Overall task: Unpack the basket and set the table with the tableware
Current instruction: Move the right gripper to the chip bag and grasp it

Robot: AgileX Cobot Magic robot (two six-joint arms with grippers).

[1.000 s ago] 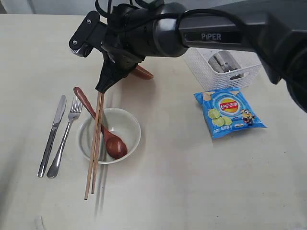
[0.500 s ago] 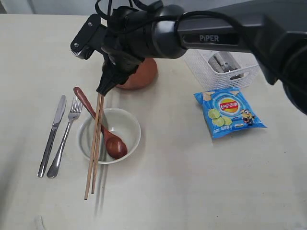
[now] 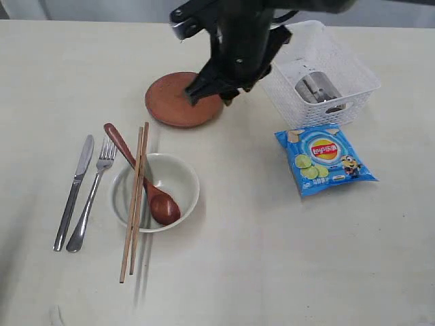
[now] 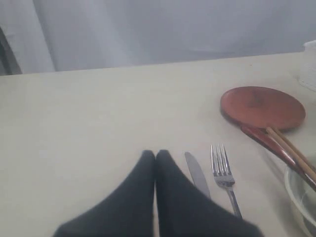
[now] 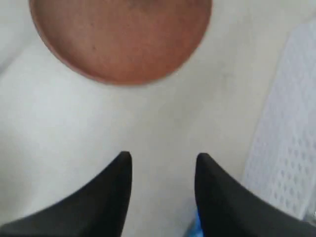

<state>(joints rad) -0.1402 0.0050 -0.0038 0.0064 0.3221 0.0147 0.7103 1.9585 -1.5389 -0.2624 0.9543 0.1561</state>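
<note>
Okay, exterior: shows right claw [image 3: 212, 94] over basket-side rim of plate [image 3: 178, 102], lying flat toward far edge of table [image 3: 272, 272]; basket [image 3: 340, 109] at far right corner with steel cup [image 3: 318, 88] inside, so unpacking judged unfinished. Left wrist: shows left claw [image 4: 155, 154] pressed together, empty, parked by knife [image 4: 197, 173] and fork [image 4: 221, 165], likely kept out of the way. Right wrist: shows right claw [image 5: 164, 158] spread apart, holding nothing, clear of plate, probably ready for cup.

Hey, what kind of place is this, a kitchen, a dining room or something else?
Probably a robot test bench staged as a dining table: a cream table against a plain grey curtain, a robot arm over it, and a bowl and fork laid out.
</note>
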